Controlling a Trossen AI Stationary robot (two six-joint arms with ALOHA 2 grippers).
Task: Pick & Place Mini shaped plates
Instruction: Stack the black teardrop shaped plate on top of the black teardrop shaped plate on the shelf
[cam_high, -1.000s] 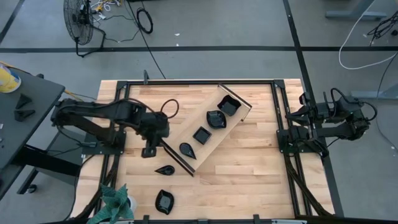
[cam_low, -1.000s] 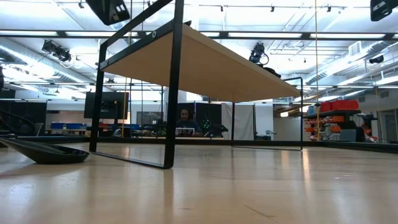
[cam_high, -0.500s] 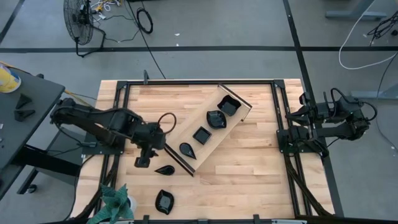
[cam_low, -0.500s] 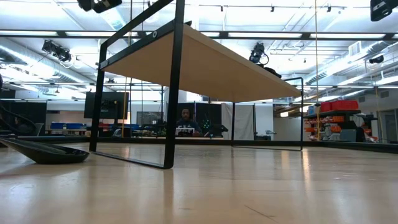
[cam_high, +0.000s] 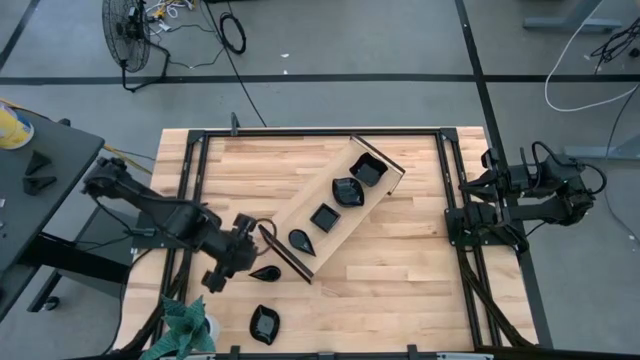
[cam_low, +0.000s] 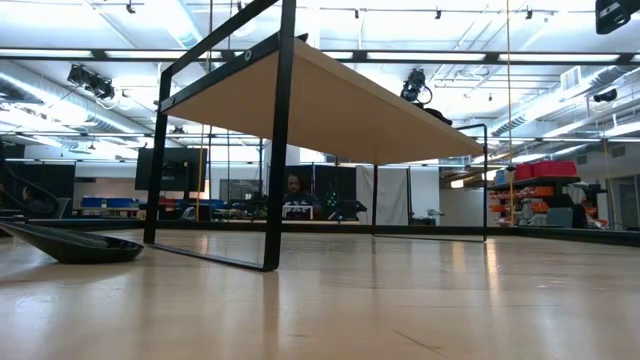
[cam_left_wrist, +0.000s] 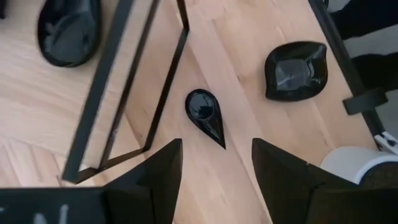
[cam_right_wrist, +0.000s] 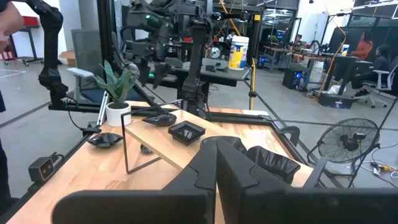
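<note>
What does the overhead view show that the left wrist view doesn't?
Only the high view: all four plates lined up on the wooden tray, and the right gripper parked at the table's right edge. Only the left wrist view: the left gripper open right above the teardrop plate. Both: that teardrop plate and the wavy-rimmed plate on the table.

Left arm stretched over the table's near left, left gripper (cam_high: 222, 271) with fingers spread apart, right gripper (cam_high: 470, 213) closed, parked far right.
</note>
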